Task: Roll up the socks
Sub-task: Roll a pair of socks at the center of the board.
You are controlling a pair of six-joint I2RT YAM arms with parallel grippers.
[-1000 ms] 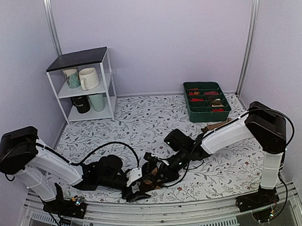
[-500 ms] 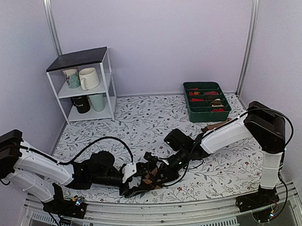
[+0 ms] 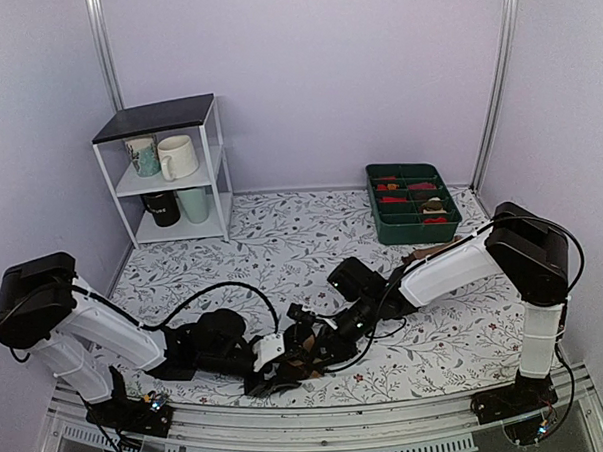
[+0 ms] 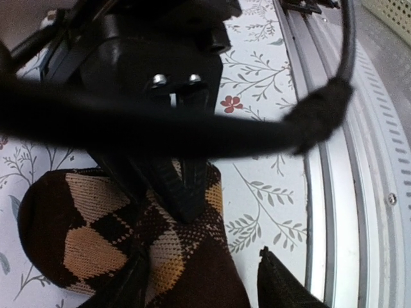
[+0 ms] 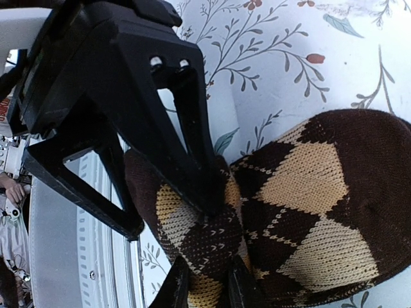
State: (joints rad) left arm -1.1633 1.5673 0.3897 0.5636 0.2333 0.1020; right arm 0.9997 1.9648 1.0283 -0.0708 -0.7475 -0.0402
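In the top external view, the socks [image 3: 306,340] lie near the front edge of the surface [image 3: 282,247], where the two arm tips meet. They are largely covered by the left pincer [image 3: 278,372] and the right pincer [image 3: 309,358], and neither opening can be read from here. A tan item [image 3: 428,250] shows beside the right arm, too hidden to identify. The surface carries a grey floral print. A white shelf rack [image 3: 169,172] with mugs [image 3: 176,156] stands at rear left, and a green compartment tray [image 3: 413,203] with small red bundles stands at rear right. Lilac walls enclose the cell, and a metal rail [image 3: 320,430] runs along the front. In the left wrist view, a blurred black cable [image 4: 160,135] crosses the frame and the socks are cut off at the lower edge. The left pincer's fingers stand apart on either side of the argyle fabric, not clamped. The right pincer's tips meet on the fabric. In the right wrist view, the right pincer is narrow, its tips nipping a fold of the socks at the bottom edge. The left pincer stands wide, straddling one end of the fabric. The rounded end of the socks lies flat on the surface.
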